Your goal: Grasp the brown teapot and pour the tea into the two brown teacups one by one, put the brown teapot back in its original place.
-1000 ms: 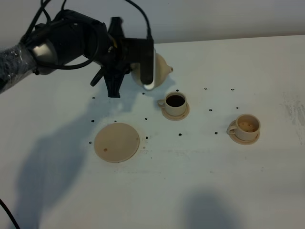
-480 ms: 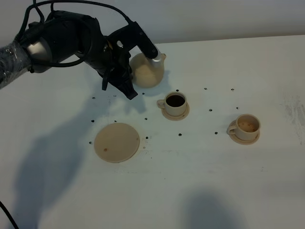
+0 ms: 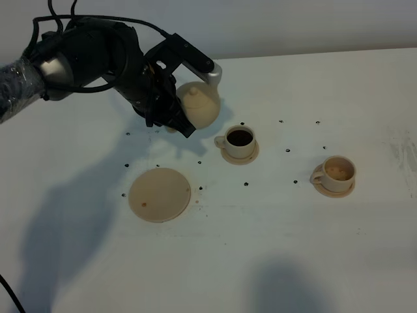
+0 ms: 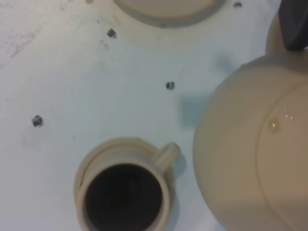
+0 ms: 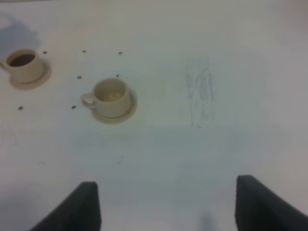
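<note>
White table (image 3: 293, 261) against a pale wall, dotted with small dark specks (image 3: 281, 121).

Views:
- High view only: whole left arm, with the left gripper (image 3: 197, 98) clamped on the teapot (image 3: 203, 107). The fingers are nearly closed together at the teapot's left side. Exact grip spot is hidden.
- Left wrist view: close look down on the teapot's round belly (image 4: 255, 159), a dark fingertip (image 4: 293, 24) at its edge, and the full cup (image 4: 122, 192) right beside it, not touching. Rim of the round saucer disc (image 4: 163, 7) just shows.
- Right wrist view only: right gripper (image 5: 168, 207), fingers wide apart over bare table, holding nothing. Both cups lie ahead of it.

Teapot: squat, pale tan, smooth, lid knob showing, held off the table. It sits at 10 o'clock of the full cup (image 3: 240, 142) and at 1 o'clock of the disc (image 3: 159, 194), well off it.

Cups: the full cup holds dark tea. The second cup (image 3: 337, 174), at 4 o'clock of the first, shows a pale inside with faint brown marks.

Versus a second ago: the teapot lay tipped with its spout toward 3 o'clock; now it is turned back with the lid in sight and shifted slightly toward 9 o'clock. Cups and disc are unmoved.
</note>
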Robot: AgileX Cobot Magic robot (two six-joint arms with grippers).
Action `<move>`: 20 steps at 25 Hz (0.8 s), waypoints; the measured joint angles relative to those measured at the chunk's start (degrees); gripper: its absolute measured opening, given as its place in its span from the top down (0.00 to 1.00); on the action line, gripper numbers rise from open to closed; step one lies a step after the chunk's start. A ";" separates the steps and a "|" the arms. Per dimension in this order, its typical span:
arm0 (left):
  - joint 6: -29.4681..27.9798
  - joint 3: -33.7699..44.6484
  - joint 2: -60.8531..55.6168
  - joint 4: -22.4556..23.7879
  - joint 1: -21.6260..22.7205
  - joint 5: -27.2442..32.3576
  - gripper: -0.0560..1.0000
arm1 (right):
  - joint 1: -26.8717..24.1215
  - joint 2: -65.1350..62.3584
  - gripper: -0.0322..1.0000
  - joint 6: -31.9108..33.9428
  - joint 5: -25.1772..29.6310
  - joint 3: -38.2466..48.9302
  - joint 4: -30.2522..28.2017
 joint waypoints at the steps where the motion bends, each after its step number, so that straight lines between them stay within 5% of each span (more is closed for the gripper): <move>1: -0.68 0.00 0.20 0.00 0.00 0.42 0.86 | 0.00 0.00 0.41 0.00 0.00 0.00 0.00; 8: -2.59 -4.12 3.10 -0.17 0.00 6.37 0.86 | 0.00 0.00 0.41 0.00 0.00 0.00 0.00; 20: -3.63 -5.14 8.31 0.22 0.13 6.97 0.86 | 0.00 0.00 0.41 0.00 0.00 0.00 0.00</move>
